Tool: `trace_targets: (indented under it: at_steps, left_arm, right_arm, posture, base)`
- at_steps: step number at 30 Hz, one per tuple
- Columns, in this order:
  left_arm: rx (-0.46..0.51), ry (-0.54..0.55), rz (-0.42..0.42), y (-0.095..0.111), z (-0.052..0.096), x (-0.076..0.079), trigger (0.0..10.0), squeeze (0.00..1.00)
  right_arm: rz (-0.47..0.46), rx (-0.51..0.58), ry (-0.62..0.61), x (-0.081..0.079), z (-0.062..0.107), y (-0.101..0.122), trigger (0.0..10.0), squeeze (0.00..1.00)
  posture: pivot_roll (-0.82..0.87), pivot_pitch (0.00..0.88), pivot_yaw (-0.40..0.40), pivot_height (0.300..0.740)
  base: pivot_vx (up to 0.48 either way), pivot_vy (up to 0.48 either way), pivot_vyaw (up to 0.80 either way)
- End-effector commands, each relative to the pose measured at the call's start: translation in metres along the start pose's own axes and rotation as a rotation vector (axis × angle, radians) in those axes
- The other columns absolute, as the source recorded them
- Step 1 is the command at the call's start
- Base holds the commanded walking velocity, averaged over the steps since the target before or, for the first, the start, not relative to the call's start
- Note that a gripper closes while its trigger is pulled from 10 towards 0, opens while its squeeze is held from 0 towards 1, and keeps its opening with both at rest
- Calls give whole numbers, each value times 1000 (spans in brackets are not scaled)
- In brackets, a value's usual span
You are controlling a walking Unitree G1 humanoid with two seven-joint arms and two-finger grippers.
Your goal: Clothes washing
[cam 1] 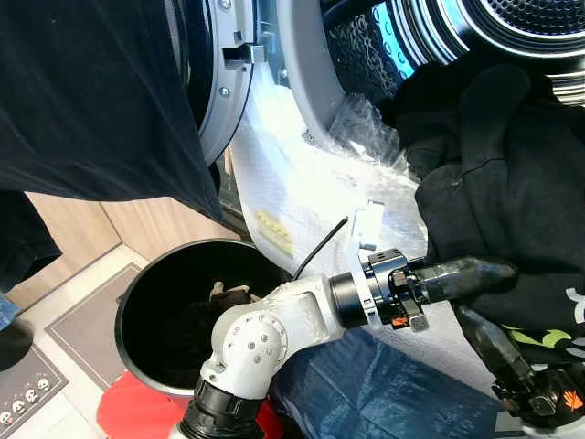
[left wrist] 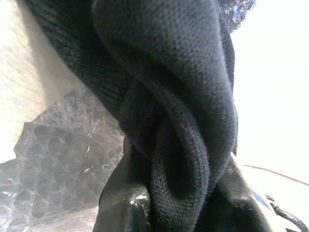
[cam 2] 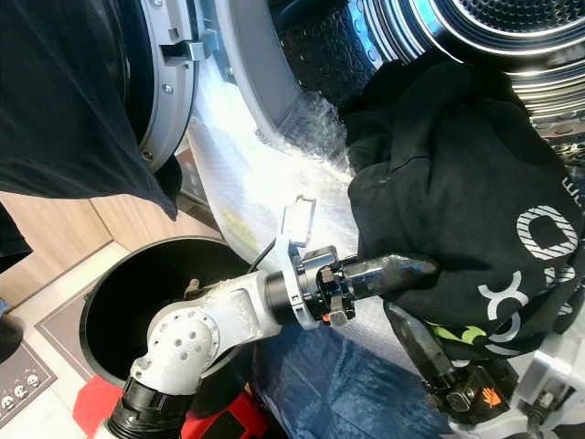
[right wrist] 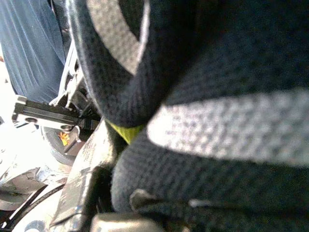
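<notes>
At the upper left of the frame a dark cloth (cam 1: 82, 101) hangs down, draped over the open round door (cam 1: 224, 87) of the washing machine. Below it, at the lower left, a black bucket (cam 1: 137, 302) stands on the floor, with dark clothes (cam 1: 187, 334) lying inside. A red thing (cam 1: 137, 412) sits at the foot of the bucket.

In the middle, clear bubble wrap (cam 1: 292, 192) covers the front of the machine. The white left arm (cam 1: 265, 334) reaches from the bottom middle toward the right. The left gripper (cam 1: 498, 272) pushes into a big black garment (cam 2: 457, 201). In the left wrist view, a thick fold of the black cloth sits between its two black fingers (left wrist: 120, 208), so they are closed on it.

Blue cloth (cam 1: 384, 393) lies under the arm at the bottom.

At the upper right is the shiny drum (cam 2: 512, 37) of the machine. The black garment hangs out of its mouth and bears white letters. At the lower right, the right gripper (cam 2: 416, 343) reaches up under the garment. In the right wrist view, the cloth with its white stripes lies against its fingers (right wrist: 79, 183).
</notes>
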State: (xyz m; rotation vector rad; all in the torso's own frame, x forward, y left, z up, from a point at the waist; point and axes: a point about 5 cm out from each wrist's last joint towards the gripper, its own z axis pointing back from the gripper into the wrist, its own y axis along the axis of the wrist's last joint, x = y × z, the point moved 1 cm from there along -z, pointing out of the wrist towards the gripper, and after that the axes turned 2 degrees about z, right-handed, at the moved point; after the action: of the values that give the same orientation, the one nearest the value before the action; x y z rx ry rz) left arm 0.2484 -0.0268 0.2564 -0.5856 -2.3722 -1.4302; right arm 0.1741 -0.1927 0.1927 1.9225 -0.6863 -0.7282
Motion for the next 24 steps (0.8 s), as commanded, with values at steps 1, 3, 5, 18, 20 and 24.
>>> trace_targets:
  at_steps: [1,3,5,18,20,24]
  left_arm:
    - [31,-100,-57,15,-7,20,0,0]
    - [31,-100,-57,15,-6,20,0,0]
    - [32,-98,-62,16,-5,20,0,0]
    - [40,-85,-91,22,-5,20,0,0]
    - [58,-75,-99,27,-3,19,0,0]
    - [63,-66,-114,31,-1,18,0,0]
  right_arm:
    - [-27,-59,-55,6,5,-12,10000,1000]
    - [-27,-58,-55,6,5,-12,10000,1000]
    - [-24,-61,-54,7,4,-13,10000,173]
    - [-18,-81,-47,10,-3,-20,10000,0]
    - [-20,-81,-50,11,-2,-20,10000,0]
    - [-11,-79,-58,14,-4,-21,10000,0]
  posture:
    - [49,111,17,740]
    - [49,111,17,740]
    - [53,107,18,740]
    - [58,114,20,740]
    - [61,106,16,740]
    - [63,115,17,740]
  base:
    - [0,0,0]
    - [0,0,0]
    - [0,0,0]
    - [0,0,0]
    - [0,0,0]
    - [0,0,0]
